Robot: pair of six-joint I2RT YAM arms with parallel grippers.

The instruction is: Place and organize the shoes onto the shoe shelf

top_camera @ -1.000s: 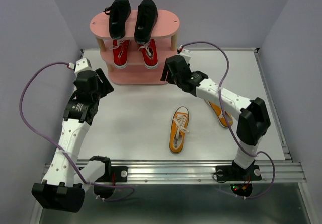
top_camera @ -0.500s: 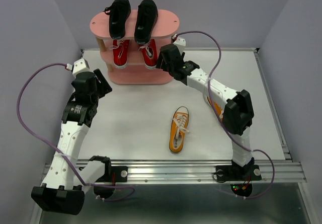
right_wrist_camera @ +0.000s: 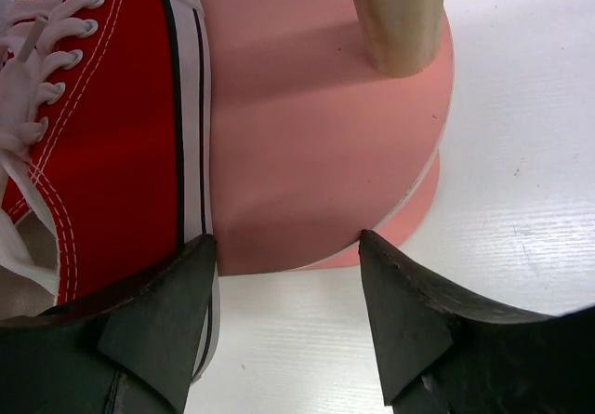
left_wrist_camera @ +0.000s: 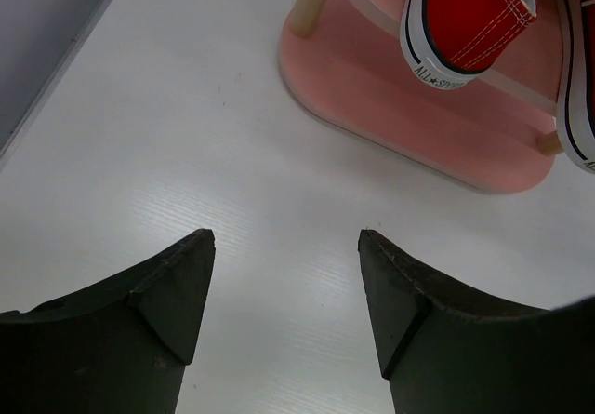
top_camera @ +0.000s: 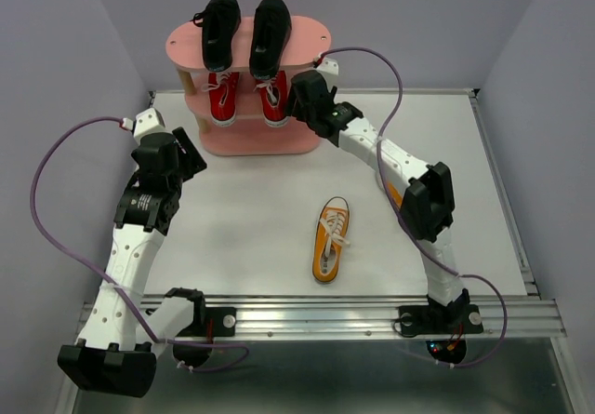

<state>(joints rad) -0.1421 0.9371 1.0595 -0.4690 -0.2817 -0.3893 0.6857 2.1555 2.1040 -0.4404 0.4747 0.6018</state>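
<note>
The pink shoe shelf (top_camera: 321, 37) stands at the back of the table. Two black shoes (top_camera: 220, 30) sit on its top board and two red shoes (top_camera: 222, 96) on the middle board. One orange shoe (top_camera: 329, 239) lies on the table; a second orange shoe (top_camera: 394, 194) is mostly hidden by my right forearm. My right gripper (top_camera: 299, 93) is open and empty at the middle board's right end, beside the right red shoe (right_wrist_camera: 102, 135); its jaws (right_wrist_camera: 286, 247) straddle the board's edge (right_wrist_camera: 307, 153). My left gripper (top_camera: 191, 158) is open and empty over bare table (left_wrist_camera: 286, 242), short of the shelf's bottom board (left_wrist_camera: 400, 98).
A wooden post (right_wrist_camera: 400, 14) stands just beyond my right gripper. Grey walls close in the left, back and right of the table. A metal rail (top_camera: 316, 316) runs along the near edge. Purple cables loop from both wrists.
My right arm has stretched up and left, bringing its open gripper from in front of the shelf to the middle board beside the right red shoe. My left arm shifted slightly.
</note>
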